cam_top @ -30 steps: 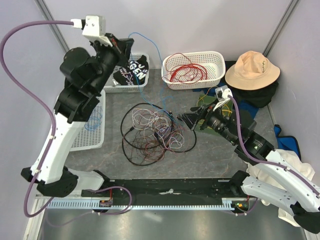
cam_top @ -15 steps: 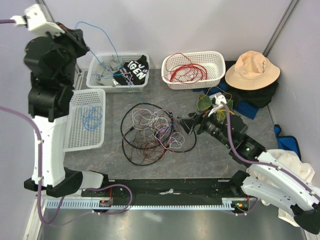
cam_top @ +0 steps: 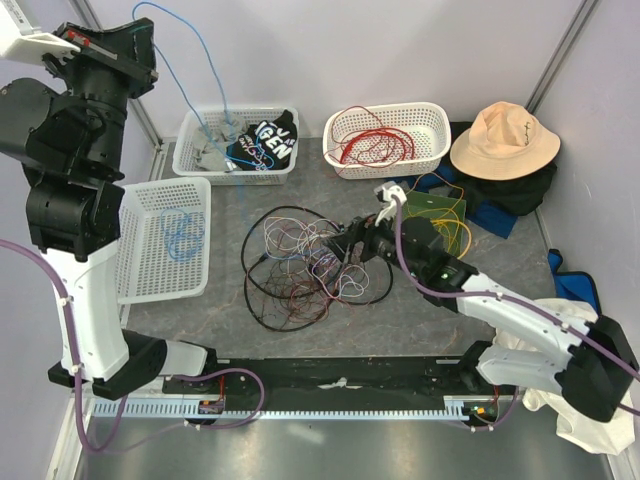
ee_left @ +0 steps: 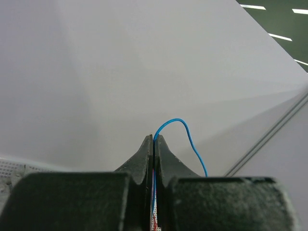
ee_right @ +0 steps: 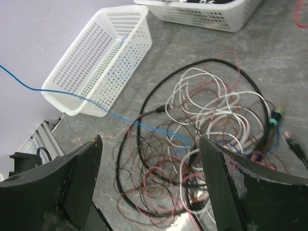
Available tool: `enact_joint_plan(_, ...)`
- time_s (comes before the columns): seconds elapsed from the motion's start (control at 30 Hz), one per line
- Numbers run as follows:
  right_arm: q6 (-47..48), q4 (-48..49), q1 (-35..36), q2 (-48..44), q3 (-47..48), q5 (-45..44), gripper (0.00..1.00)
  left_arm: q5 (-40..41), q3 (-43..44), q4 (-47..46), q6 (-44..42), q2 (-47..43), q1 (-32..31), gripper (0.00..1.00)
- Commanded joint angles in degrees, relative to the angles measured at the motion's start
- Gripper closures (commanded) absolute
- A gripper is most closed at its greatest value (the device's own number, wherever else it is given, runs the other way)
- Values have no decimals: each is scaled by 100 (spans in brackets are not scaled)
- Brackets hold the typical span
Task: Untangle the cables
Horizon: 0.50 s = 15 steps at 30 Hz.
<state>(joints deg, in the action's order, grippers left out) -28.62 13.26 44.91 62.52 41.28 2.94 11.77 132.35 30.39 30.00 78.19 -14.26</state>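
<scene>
**Q:** What is cut off or lost to view?
**A:** The left gripper (ee_left: 153,139), high in the back-left corner, is clenched on a blue cable (ee_left: 185,132); its arm runs partly out of frame; the cable's lower end vanishes into the heap of cables (cam_top: 310,265) at mid-table (cam_top: 430,310).
**Q:** And the right gripper (ee_right: 149,139)?
**A:** Spread wide, grasping nothing, over the heap's right part; contact cannot be judged.
**Q:** Legible writing?
**A:** Only "GEN", white on a black cloth (cam_top: 265,140) in the back-left basket (cam_top: 190,125); other letters are creased away.

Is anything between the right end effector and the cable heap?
Nothing visible. The right end effector, open, hangs over the right side of the heap, wires straight ahead in its wrist view.
</scene>
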Motion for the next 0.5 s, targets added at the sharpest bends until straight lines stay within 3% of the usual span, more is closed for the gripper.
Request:
enact_joint_plan(0.0,164,713,273,523,723,22,11,-281,36,28,331,29,-24,98)
enact_joint_plan(0.3,612,1135,1037,1156,1417,101,10,-70,-157,55,121,-59,-24,98)
enact_joint_plan(0.47,673,1091,1249,1394,1656,260,11,439,53,-85,-152,20,-33,98)
